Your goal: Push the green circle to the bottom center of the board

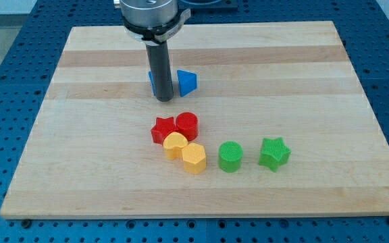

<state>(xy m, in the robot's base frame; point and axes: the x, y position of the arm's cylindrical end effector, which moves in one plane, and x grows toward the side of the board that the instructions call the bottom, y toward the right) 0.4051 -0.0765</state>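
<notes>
The green circle [231, 156] stands on the wooden board [86, 135], right of centre in the lower half. My tip [163, 99] touches the board well up and to the left of it, apart from it. A green star [274, 153] stands just right of the green circle. The rod hides part of a blue block [152, 82] behind it.
A blue triangular block [187, 82] sits right of the rod. A red star [163, 129], a red circle [187, 125], a yellow rounded block [175, 145] and a yellow hexagon [194, 158] cluster left of the green circle.
</notes>
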